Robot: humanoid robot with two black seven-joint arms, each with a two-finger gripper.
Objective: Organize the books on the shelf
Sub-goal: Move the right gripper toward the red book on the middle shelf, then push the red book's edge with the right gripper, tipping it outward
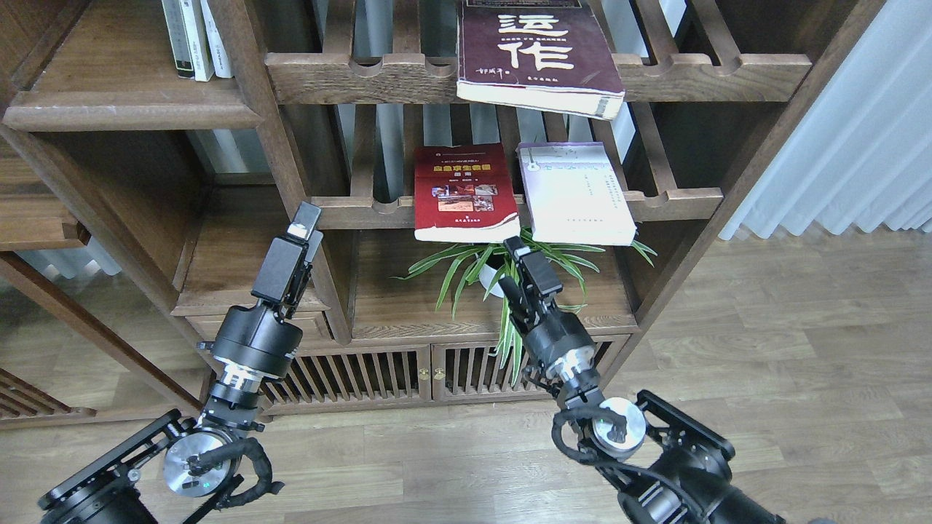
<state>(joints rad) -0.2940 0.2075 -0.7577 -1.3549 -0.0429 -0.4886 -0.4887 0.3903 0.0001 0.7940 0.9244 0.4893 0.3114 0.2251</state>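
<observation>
Currently red paperback (pixel 464 191) and lavender paperback (pixel 577 192) lie flat on scalloped wooden rack (pixel 677 204); right pincer (pixel 518 268) parted, empty; left pincer (pixel 304 227): aperture cannot be told.

The maroon book (pixel 535 51) bears big white characters "运作"
</observation>
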